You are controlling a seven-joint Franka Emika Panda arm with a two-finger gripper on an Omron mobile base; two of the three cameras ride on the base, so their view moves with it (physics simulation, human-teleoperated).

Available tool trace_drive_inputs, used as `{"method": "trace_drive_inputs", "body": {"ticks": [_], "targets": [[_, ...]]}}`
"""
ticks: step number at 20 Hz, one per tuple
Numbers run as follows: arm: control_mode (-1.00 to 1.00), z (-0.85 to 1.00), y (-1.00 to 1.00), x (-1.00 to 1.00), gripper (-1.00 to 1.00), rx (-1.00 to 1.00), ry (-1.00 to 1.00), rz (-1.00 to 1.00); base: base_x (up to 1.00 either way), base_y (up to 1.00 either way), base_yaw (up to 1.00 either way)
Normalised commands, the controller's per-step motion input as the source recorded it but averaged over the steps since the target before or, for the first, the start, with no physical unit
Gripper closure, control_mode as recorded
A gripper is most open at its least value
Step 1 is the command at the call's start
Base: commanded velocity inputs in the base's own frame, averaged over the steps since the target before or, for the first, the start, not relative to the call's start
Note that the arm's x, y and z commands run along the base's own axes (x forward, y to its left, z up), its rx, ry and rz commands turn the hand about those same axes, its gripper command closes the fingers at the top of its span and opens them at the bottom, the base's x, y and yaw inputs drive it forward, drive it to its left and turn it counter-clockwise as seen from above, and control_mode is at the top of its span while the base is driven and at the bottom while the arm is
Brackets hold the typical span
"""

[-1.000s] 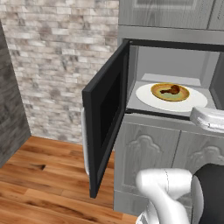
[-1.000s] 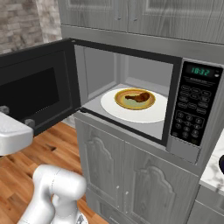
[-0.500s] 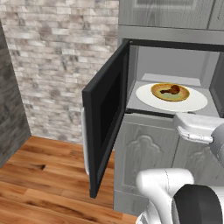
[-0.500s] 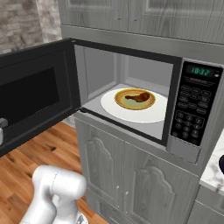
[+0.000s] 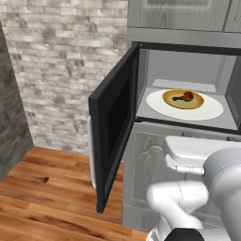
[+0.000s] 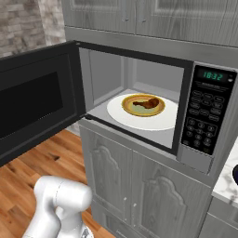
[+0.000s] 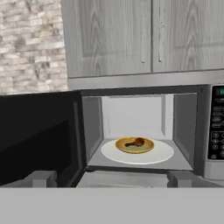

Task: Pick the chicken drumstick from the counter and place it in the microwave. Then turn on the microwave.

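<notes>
Two finger tips of the gripper (image 7: pixel 109 178) stand wide apart at the foot of the hand view, clamped on nothing, set back from the open microwave (image 7: pixel 144 131). Inside, the chicken drumstick (image 7: pixel 135 142) lies in a yellow-brown bowl (image 7: pixel 134 145) resting on the white turntable (image 7: pixel 164 154). The black door (image 6: pixel 32 100) hangs swung out to the left. The keypad (image 6: pixel 200 122) with green display (image 6: pixel 213 76) sits right of the cavity. Grey cabinets (image 6: pixel 139 186) stand below, a brick wall (image 5: pixel 56 70) to the left.
</notes>
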Motion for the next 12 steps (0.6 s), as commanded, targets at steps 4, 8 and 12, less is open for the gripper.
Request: {"method": "trace_drive_inputs", "body": {"ticks": [4,8,12], "targets": [[-1.00,-0.06,0.44,-0.19,-1.00,-0.05,0.00,0.01,0.00,0.00,0.00],[-1.00,-0.01,0.45,-0.19,-1.00,-0.04,0.00,0.02,0.00,0.00,0.00],[-1.00,0.00,0.46,-0.09,-1.00,-0.04,0.00,0.01,0.00,0.00,0.00]]}}
